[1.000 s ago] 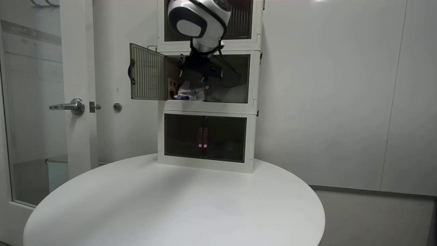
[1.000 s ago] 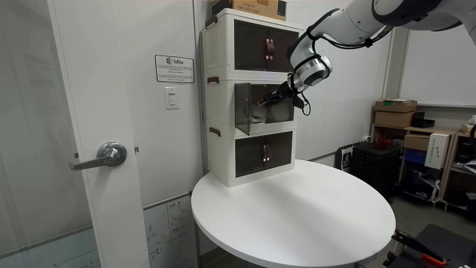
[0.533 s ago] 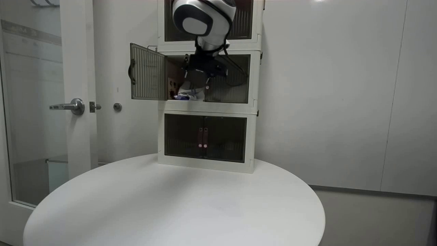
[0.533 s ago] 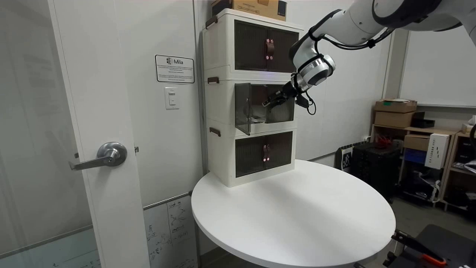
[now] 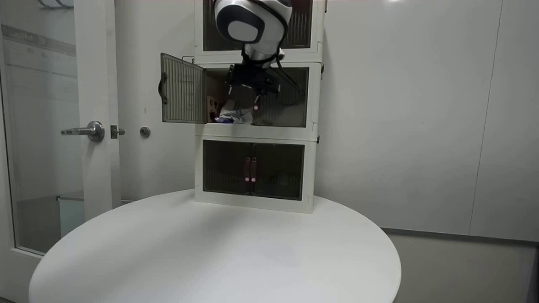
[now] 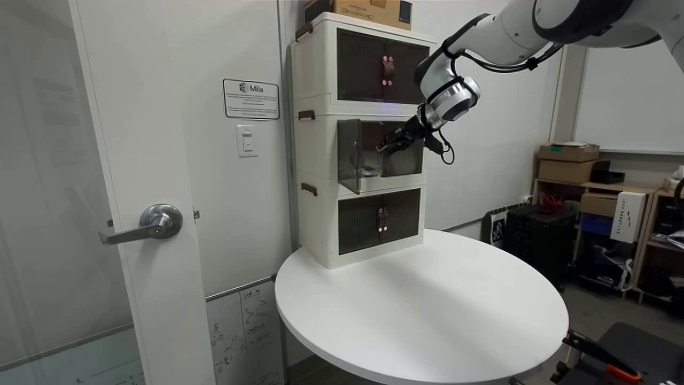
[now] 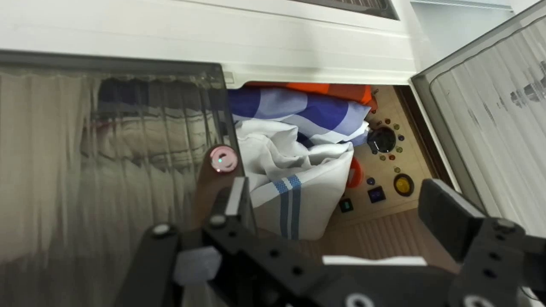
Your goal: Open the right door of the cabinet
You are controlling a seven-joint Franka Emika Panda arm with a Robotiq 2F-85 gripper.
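The cabinet point(image 5: 257, 131) is a white stack of box tiers, also in an exterior view point(image 6: 315, 144). The right door point(image 5: 286, 111) of its middle tier is shut; this grey see-through panel also shows in an exterior view point(image 6: 406, 160) and at left in the wrist view point(image 7: 128, 192). Its brown handle point(image 7: 204, 192) with a pink rivet sits at its inner edge, partly hidden by a finger. My gripper point(image 7: 341, 198) is open and empty, in front of the middle tier point(image 5: 243, 94). One finger point(image 7: 233, 198) is at the handle; I cannot tell if they touch.
The left door point(image 5: 183, 90) of the middle tier stands swung open, close to the other finger in the wrist view point(image 7: 507, 102). A white cloth point(image 7: 307, 192), a blue checked cloth point(image 7: 294, 106) and a studded board point(image 7: 413, 170) lie inside. A round white table point(image 6: 422, 321) bears the cabinet.
My gripper has moved a little to the right across the middle tier in both exterior views, mostly in the first half second. It stays open. The doors have not moved.
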